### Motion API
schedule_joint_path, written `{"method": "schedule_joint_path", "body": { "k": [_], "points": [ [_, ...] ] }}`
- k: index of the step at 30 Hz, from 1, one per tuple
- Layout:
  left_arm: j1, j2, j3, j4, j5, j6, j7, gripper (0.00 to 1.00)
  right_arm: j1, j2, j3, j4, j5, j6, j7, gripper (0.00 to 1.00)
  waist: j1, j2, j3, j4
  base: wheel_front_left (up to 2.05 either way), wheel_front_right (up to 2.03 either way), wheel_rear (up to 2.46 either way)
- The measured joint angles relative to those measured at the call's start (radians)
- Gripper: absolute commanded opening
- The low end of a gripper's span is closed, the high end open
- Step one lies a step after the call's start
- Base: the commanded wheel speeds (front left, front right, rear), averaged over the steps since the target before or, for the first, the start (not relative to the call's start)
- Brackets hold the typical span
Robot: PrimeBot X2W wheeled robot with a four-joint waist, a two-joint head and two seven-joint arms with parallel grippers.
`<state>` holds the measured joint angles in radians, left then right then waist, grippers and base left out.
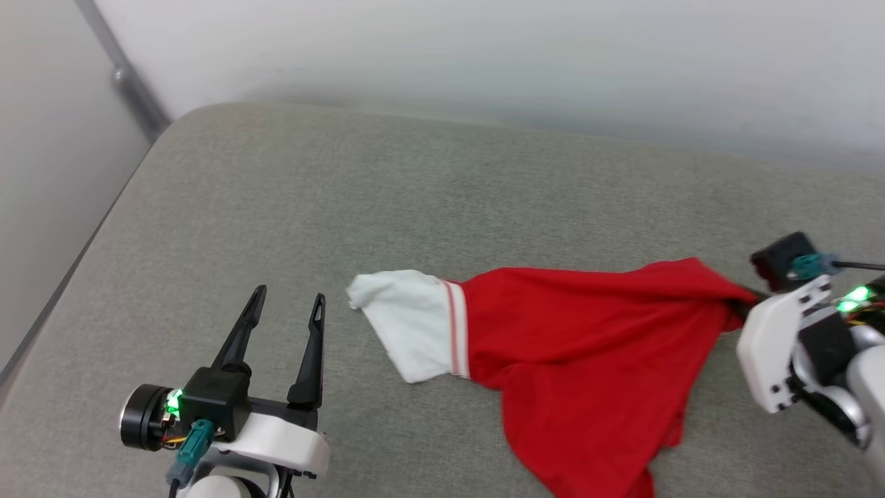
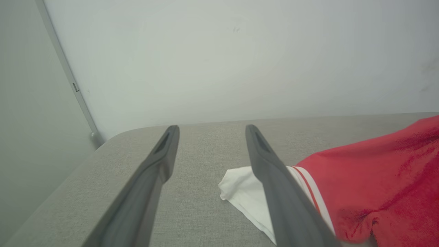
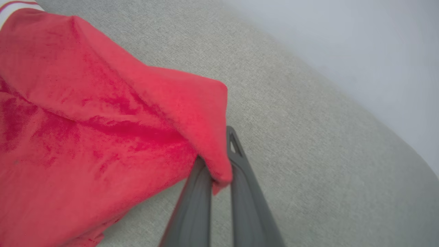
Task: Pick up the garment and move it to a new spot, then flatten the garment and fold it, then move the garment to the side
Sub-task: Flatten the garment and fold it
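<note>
Nearest, left claw (image 1: 290, 296): spread wide, empty, toward the front left corner of the grey upholstered cushion (image 1: 346, 194). Just beyond, red short-sleeved jersey shirt with white, stripe-trimmed sleeve (image 1: 588, 332): crumpled, sprawled from mid-cushion to the right edge. Right claw (image 3: 221, 161): pressed together, pinching a red fold there. Lift slowly, hold the pinch deep, raise trailing cloth clear before carrying.
</note>
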<state>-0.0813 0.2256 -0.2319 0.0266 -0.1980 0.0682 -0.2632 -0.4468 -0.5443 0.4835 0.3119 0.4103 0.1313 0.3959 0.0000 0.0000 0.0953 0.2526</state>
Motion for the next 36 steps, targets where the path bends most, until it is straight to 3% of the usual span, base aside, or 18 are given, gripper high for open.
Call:
{"method": "schedule_joint_path", "body": {
  "k": [10, 16, 22, 26, 27, 28, 29, 36],
  "points": [
    [0.010, -0.017, 0.019, -0.003, 0.011, -0.026, 0.000, 1.00, 0.107, -0.170, -0.172, -0.177, -0.165, 0.000, 0.046, 0.00, 0.0000, 0.0000, -0.005, -0.076, 0.00, 0.00, 0.00],
    [0.003, -0.029, 0.013, 0.019, 0.023, -0.051, 0.000, 1.00, 0.183, -0.133, -0.096, -0.182, -0.235, 0.000, 0.043, 0.00, 0.0000, 0.0000, 0.019, -0.081, 0.00, 0.00, 0.00],
    [-0.011, -0.034, 0.015, 0.038, 0.029, -0.065, 0.000, 1.00, 0.178, -0.094, 0.028, -0.076, -0.233, 0.000, 0.002, 0.00, 0.0000, 0.0000, 0.028, -0.065, 0.00, 0.00, 0.00],
    [-0.011, -0.034, 0.021, 0.046, 0.034, -0.068, 0.000, 1.00, 0.159, -0.074, 0.036, -0.010, -0.200, 0.000, -0.018, 0.00, 0.0000, 0.0000, 0.022, -0.061, 0.00, 0.00, 0.00],
    [-0.011, -0.034, 0.023, 0.048, 0.034, -0.068, 0.000, 1.00, 0.159, -0.070, 0.034, 0.003, -0.193, 0.000, -0.019, 0.18, 0.0000, 0.0000, 0.021, -0.062, 0.00, 0.00, 0.00],
    [-0.011, -0.034, 0.026, 0.049, 0.035, -0.068, 0.000, 1.00, 0.159, -0.065, 0.033, 0.009, -0.189, 0.000, -0.031, 0.84, 0.0000, 0.0000, 0.018, -0.063, 0.00, 0.00, 0.00],
    [-0.010, -0.035, 0.028, 0.051, 0.035, -0.068, 0.000, 1.00, 0.159, -0.056, 0.023, 0.014, -0.179, 0.000, -0.042, 1.00, 0.0000, 0.0000, 0.015, -0.066, 0.00, 0.00, 0.00],
    [0.007, -0.041, 0.044, 0.050, 0.035, -0.068, 0.000, 1.00, 0.160, -0.019, -0.065, -0.043, -0.098, 0.000, -0.102, 1.00, 0.0000, 0.0000, -0.016, -0.111, 0.00, 0.00, 0.00]
  ]
}}
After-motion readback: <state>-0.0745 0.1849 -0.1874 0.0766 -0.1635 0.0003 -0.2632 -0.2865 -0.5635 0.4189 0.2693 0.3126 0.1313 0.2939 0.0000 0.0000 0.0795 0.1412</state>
